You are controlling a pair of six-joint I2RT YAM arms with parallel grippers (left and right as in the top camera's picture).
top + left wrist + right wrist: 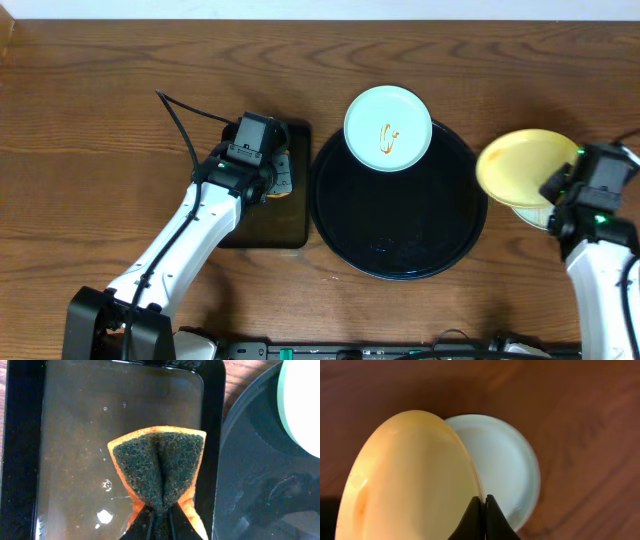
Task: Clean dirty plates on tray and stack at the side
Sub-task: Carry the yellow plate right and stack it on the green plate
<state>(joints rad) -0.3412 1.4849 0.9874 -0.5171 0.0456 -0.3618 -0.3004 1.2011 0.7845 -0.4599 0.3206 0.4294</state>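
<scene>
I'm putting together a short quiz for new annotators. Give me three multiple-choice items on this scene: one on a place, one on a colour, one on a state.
1. Where is the smeared mint plate?
A) on the round tray, at its far rim
B) on bare wood at the near table edge
C) in a sink

2. What colour is the lifted plate held by the right fingers?
A) blue
B) yellow
C) black

3. How is the sponge?
A) lying flat in water
B) resting on a plate
C) pinched and folded in the left fingers

Answers:
1 A: the overhead view shows it overlapping the tray's far rim.
2 B: the right wrist view shows its yellow face, gripped at the rim.
3 C: its sides bend around the shut fingers.
</scene>
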